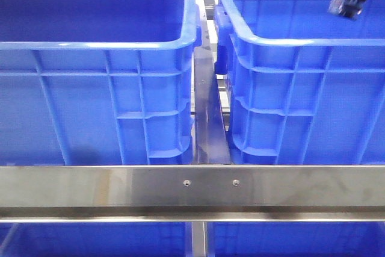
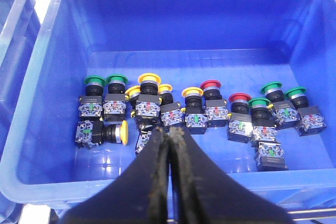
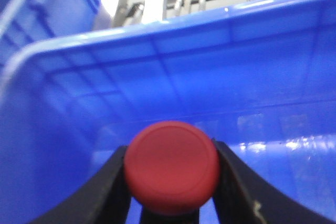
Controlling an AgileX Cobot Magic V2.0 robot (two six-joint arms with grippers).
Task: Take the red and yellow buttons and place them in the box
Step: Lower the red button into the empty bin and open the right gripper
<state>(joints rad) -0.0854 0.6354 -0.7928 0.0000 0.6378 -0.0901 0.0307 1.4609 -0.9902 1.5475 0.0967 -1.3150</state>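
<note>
Between the fingers of the right gripper (image 3: 170,192) sits a red button (image 3: 171,166), clamped on both sides, its round cap facing the camera. Behind it is the inner wall of a blue box (image 3: 220,77). From the front, this gripper (image 1: 348,3) hangs over the far right corner of the right box (image 1: 283,43). The left gripper (image 2: 169,142) has its fingers pressed together, holding nothing, above a blue crate (image 2: 47,72) with red, yellow (image 2: 148,80) and green (image 2: 116,80) buttons on the floor.
</note>
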